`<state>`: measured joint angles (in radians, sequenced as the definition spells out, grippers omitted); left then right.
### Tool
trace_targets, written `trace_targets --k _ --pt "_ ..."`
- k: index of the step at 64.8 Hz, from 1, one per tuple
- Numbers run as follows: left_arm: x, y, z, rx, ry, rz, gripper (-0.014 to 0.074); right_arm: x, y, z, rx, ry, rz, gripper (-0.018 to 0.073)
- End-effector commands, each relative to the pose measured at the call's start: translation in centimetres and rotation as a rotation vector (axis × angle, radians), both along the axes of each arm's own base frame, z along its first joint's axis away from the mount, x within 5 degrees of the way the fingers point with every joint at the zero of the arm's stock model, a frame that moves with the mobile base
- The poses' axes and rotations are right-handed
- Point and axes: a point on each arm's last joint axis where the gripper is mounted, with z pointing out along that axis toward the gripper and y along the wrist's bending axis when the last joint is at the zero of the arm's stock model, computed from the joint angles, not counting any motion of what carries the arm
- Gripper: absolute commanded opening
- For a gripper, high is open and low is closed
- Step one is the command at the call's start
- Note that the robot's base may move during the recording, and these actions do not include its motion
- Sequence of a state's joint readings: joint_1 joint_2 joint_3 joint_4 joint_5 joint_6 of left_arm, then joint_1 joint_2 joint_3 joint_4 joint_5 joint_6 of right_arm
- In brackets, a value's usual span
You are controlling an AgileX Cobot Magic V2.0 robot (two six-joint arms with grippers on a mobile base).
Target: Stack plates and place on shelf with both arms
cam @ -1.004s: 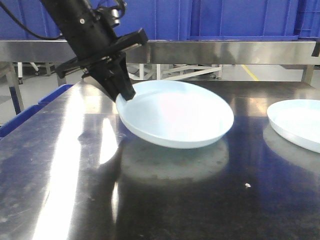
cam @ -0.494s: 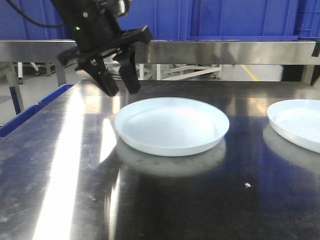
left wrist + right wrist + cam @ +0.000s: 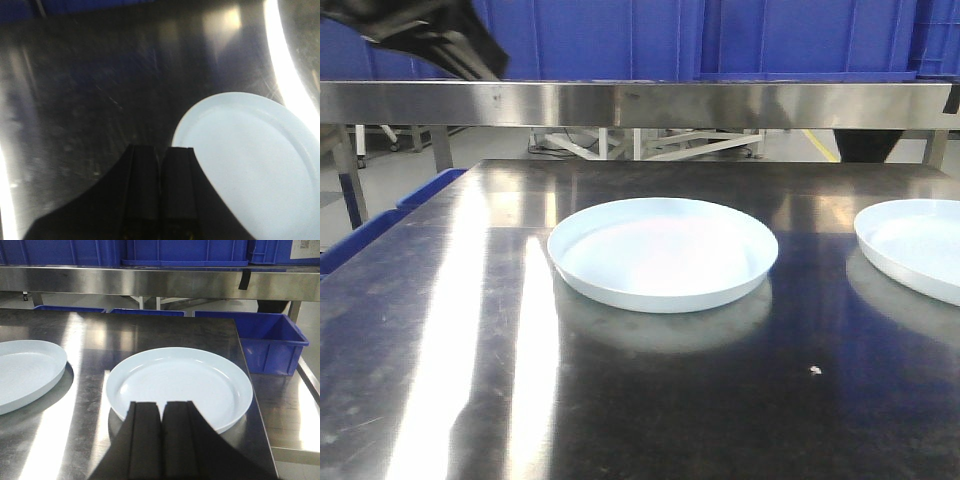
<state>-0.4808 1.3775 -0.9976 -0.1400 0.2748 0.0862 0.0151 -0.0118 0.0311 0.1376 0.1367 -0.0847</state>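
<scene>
In the front-facing view the left gripper shows as a blurred black shape, in the upper left corner of the frame, slanting down to the right, its fingers at the lower end. In the left wrist view the left gripper (image 3: 160, 190) fills the bottom centre of the frame, its two black fingers (image 3: 142, 185) lying side by side with only a thin dark seam between them, jaws closed. In the right wrist view the right gripper (image 3: 161, 440) sits at the bottom centre likewise, its two flat black fingers pressed together, tips pointing toward the top of the frame, jaws closed
</scene>
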Motion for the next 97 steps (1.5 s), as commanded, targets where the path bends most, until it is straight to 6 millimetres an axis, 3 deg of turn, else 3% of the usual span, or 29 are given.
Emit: trace_targets --k 1,25,45,56,71,97 --pt "-2.3 1.4 2.5 -0.070 -0.235 0.007 0.0082 -0.1 -0.1 1.0 -0.008 -0.112 -0.018 0.0049" --pt "-11.7 9.0 0.0 -0.098 -0.421 0.144 0.0082 -0.1 -0.1 1.0 -0.008 -0.112 -0.018 0.0049" --pt "-17.2 11.5 -2.1 -0.103 -0.572 0.189 0.0082 -0.1 -0.1 1.0 -0.008 -0.112 -0.018 0.0049" --pt "-18.5 11.9 -2.7 -0.127 -0.605 0.194 0.0082 -0.1 -0.1 1.0 -0.008 -0.112 -0.018 0.0049" --pt "-18.5 12.0 -2.7 -0.131 -0.608 0.197 0.0090 -0.1 -0.1 1.0 -0.008 -0.112 -0.018 0.0049" --pt "-19.6 13.8 -2.1 -0.102 -0.697 0.384 0.0087 -0.1 -0.1 1.0 -0.008 -0.112 -0.018 0.0049"
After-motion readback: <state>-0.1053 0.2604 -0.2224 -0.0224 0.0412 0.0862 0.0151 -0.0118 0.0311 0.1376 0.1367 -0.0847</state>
